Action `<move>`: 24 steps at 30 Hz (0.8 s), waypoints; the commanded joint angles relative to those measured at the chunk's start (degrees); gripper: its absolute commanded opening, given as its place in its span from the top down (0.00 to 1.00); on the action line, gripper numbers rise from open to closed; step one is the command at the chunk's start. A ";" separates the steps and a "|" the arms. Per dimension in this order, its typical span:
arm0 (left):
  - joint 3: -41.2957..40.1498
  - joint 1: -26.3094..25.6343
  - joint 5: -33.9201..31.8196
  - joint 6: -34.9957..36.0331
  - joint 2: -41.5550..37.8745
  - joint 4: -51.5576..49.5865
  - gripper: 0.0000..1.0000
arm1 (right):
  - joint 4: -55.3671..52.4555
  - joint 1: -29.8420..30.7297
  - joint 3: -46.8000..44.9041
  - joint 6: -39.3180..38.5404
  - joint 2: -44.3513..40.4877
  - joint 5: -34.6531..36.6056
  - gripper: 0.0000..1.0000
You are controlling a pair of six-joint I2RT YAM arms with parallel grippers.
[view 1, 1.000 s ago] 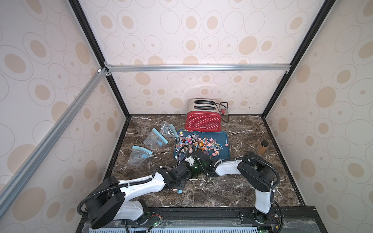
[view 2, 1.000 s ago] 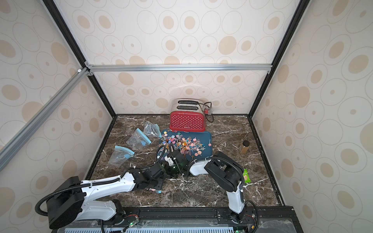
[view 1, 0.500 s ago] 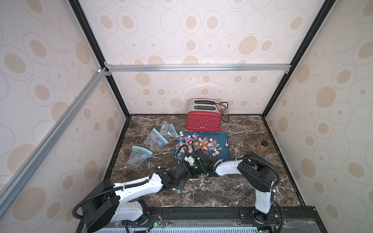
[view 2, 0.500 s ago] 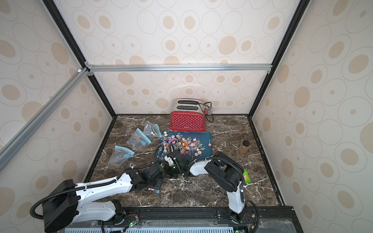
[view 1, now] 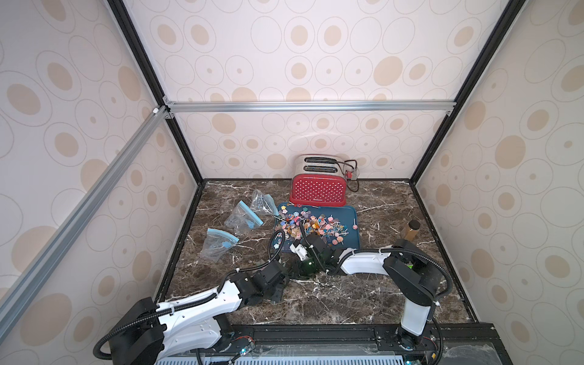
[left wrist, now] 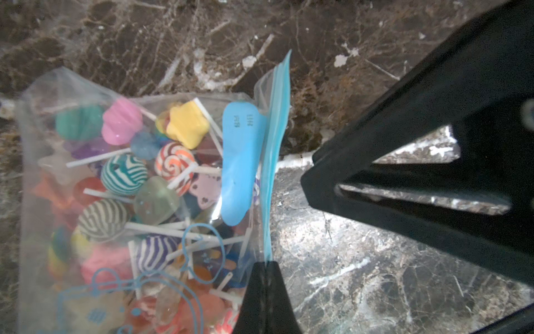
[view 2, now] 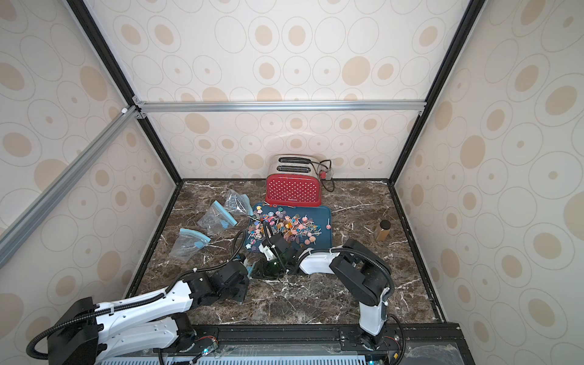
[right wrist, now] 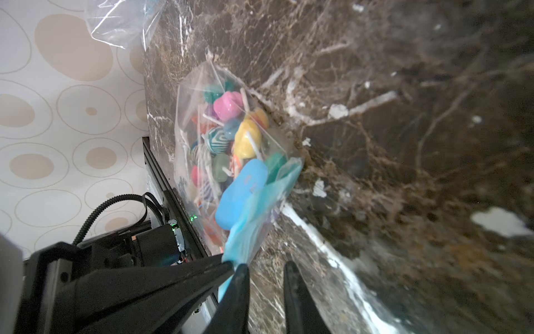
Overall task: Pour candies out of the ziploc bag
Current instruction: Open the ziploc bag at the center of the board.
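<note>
The ziploc bag (left wrist: 37, 115) lies on the marble near the front, full of candies (left wrist: 124, 173), lollipops on white sticks. Its blue zip strip carries a blue slider (left wrist: 239, 162). My left gripper (left wrist: 265, 264) is shut on the end of that strip. My right gripper (right wrist: 265, 274) stands open right beside the same strip, with bare marble between its fingers; one of those fingers (left wrist: 404, 138) shows in the left wrist view. In both top views the two grippers (view 1: 286, 278) (view 1: 297, 270) meet low over the bag and hide it.
A blue tray (view 1: 354, 227) behind the grippers holds a heap of loose lollipops (view 1: 316, 226). A red toaster (view 1: 317, 186) stands at the back wall. Empty zip bags (view 1: 243, 218) (view 1: 218, 243) lie on the left, and a brown bottle (view 1: 410, 234) stands on the right.
My left gripper has closed on the bag's zip strip. My right gripper has opened and let go of the strip. My left arm drew back to the left and toward the front, and my right arm shifted a little to the right.
</note>
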 commanded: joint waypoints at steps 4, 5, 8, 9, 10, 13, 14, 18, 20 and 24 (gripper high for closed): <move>0.36 -0.25 -0.62 0.51 1.30 1.25 1.00 | 1.07 0.52 1.81 0.43 1.30 -1.05 0.75; 0.46 -0.30 -0.51 0.60 1.65 1.51 1.00 | 1.29 0.66 1.94 0.62 1.34 -1.20 0.74; 0.68 -0.25 -0.01 0.90 2.78 2.28 1.00 | 1.38 1.02 2.27 0.85 1.32 -1.32 0.71; 0.87 -0.25 0.08 1.00 3.20 2.41 1.00 | 1.34 1.16 2.45 0.95 1.36 -1.36 0.71; 1.08 -0.30 0.09 1.03 3.62 2.55 1.00 | 1.12 1.32 2.61 0.95 1.59 -1.28 0.71; 1.51 -0.25 -0.09 1.27 4.54 2.56 1.00 | 0.93 1.39 2.77 1.21 2.32 -1.02 0.72; 1.57 -0.25 -0.12 1.21 4.56 2.60 1.00 | 0.96 1.47 2.67 1.29 2.59 -0.94 0.73; 1.58 -0.26 -0.35 1.20 4.80 2.79 1.00 | 1.52 1.50 2.39 1.97 3.82 -0.91 0.78; 1.77 -0.25 -0.46 1.29 4.86 2.77 1.00 | 1.83 1.46 2.54 2.13 4.32 -1.01 0.81; 1.85 -0.27 -0.52 1.24 4.94 2.67 1.00 | 1.78 1.55 2.91 2.23 4.81 -1.13 0.84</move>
